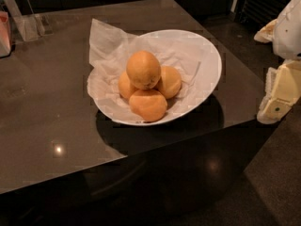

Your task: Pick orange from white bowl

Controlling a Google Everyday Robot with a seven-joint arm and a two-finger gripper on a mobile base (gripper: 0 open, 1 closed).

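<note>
Camera view shows the cream-coloured gripper [278,97] hanging just off the tabletop's near right corner, apart from the bowl. It is open. The orange [143,68] sits on top of three other oranges [148,105] in the white bowl [212,55], which is lined with crumpled paper [104,37] and stands near the right edge of the glossy dark table [47,107]. A clear stand [28,26] occupies the far left corner. Dark floor [273,182] surrounds the table.
</note>
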